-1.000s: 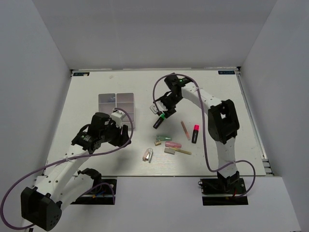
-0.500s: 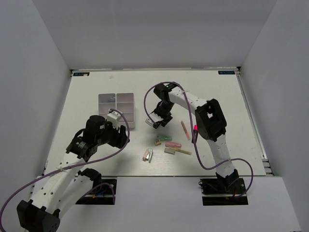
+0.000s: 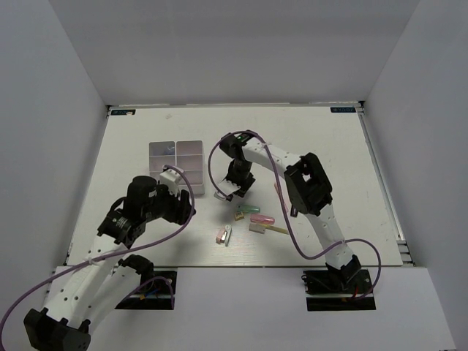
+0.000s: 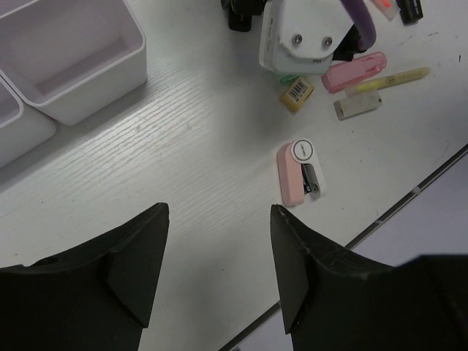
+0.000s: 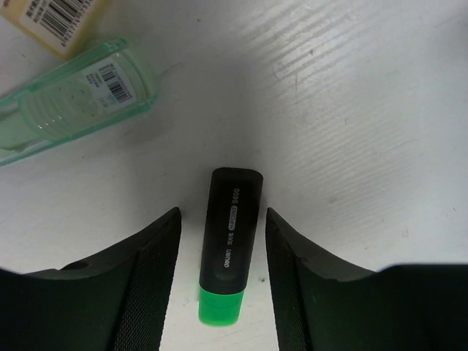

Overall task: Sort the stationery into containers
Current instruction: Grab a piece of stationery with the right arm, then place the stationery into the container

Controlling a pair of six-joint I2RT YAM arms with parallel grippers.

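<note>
The right gripper (image 5: 223,213) stood open astride the green-capped highlighter (image 5: 229,234), which lay on the table (image 5: 351,110) (a sliver of white showed on either side), near a green piece (image 5: 73,91). The left gripper (image 4: 219,219) hung open and empty beside the bins (image 4: 110,69).

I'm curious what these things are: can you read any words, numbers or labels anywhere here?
"S600", and probably "deli": on the black highlighter; the print between them is too small.
Barcodes, digits too small: green case, yellow piece.
Round label on the pink item: too small.
Blue stickers at the far corners: blurred.
</note>
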